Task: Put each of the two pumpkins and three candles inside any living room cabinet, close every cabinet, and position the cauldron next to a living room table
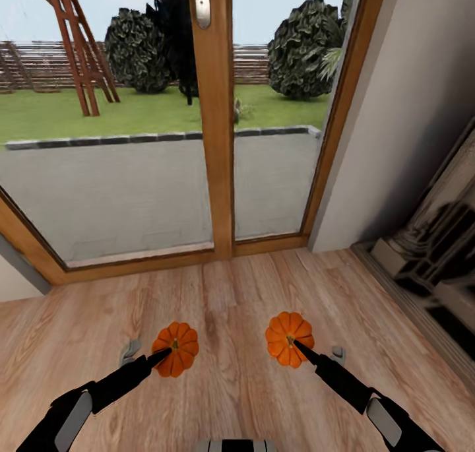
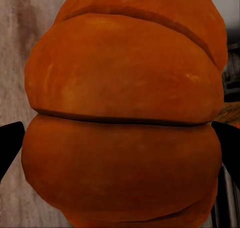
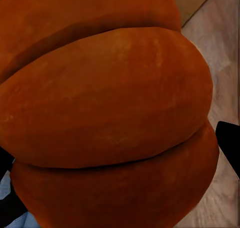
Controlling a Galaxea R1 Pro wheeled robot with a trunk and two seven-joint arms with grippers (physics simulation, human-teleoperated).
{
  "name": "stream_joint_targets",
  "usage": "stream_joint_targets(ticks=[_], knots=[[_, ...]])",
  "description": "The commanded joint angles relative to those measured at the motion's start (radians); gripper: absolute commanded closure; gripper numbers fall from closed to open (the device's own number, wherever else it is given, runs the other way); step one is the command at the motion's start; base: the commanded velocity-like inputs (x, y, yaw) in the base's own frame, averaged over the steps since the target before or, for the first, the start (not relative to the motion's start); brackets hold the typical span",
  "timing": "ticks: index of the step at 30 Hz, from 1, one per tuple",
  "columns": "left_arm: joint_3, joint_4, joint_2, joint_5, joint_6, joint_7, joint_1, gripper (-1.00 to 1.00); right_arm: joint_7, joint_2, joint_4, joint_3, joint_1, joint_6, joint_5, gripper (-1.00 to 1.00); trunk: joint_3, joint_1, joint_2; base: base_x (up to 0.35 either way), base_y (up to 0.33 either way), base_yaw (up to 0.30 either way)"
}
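The robot is facing a tall glass door with a brown wooden frame (image 1: pixel 216 142), and behind the glass a grey terrace and green grass are showing. The left black gripper (image 1: pixel 160 355) is holding a small bright-orange ribbed pumpkin (image 1: pixel 177 348) above the light wooden plank floor (image 1: pixel 224 399), in front of the door's middle post and a little to its left. In the left wrist view this left pumpkin (image 2: pixel 122 113) is sitting between the two black fingers (image 2: pixel 9 148), which are pressing on its sides, so the gripper is closed around it. The right black gripper (image 1: pixel 300 346) is holding a second bright-orange ribbed pumpkin (image 1: pixel 289 338), in front of the door's right pane. In the right wrist view this right pumpkin (image 3: pixel 107 118) is lying between the dark fingertips (image 3: pixel 230 143), which are touching its sides. The two pumpkins are standing apart from each other, both with the stem pointing up toward the head camera. To the right of the door, a grey wall (image 1: pixel 409 109) is running along the floor.
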Motion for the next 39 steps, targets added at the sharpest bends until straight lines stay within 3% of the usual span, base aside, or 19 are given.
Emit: stream_joint_targets(ticks=[1,4,8,17,25,31,39], knots=[[0.001,0.003,0.008,0.009,0.009,-0.002,0.0,1.0,0.003,-0.001,0.001,0.003,-0.001,0.01,-0.01,1.0,0.004,-0.001,0.0,0.0,0.0,-0.236],[0.002,0.008,0.03,0.029,0.009,-0.002,0.0,1.0,0.003,-0.001,0.002,0.003,-0.001,0.01,-0.012,1.0,0.019,-0.002,0.001,0.0,0.0,-0.236],[0.002,0.009,0.041,0.069,0.009,-0.002,0.0,1.0,0.003,-0.001,0.018,0.002,-0.001,0.01,-0.014,1.0,0.038,-0.004,0.002,0.0,0.0,-0.236],[0.002,0.009,0.062,0.076,0.009,-0.003,0.0,1.0,0.007,-0.001,0.029,0.002,-0.001,-0.001,-0.016,1.0,0.082,-0.008,0.004,0.0,0.0,-0.236],[0.001,0.002,0.061,0.07,0.009,-0.002,0.001,1.0,0.008,-0.001,0.03,0.002,-0.001,-0.001,-0.016,1.0,0.09,-0.008,0.004,-0.005,0.0,-0.236],[0.001,0.001,0.062,0.071,0.009,-0.003,0.003,1.0,0.007,-0.001,0.03,0.001,-0.001,0.0,-0.016,1.0,0.093,-0.008,0.004,-0.274,0.052,-0.131],[0.0,0.003,0.064,0.105,0.009,-0.003,0.003,1.0,0.008,-0.001,0.03,0.001,-0.001,0.0,-0.016,1.0,0.093,-0.008,0.004,-0.325,0.083,-0.221]])
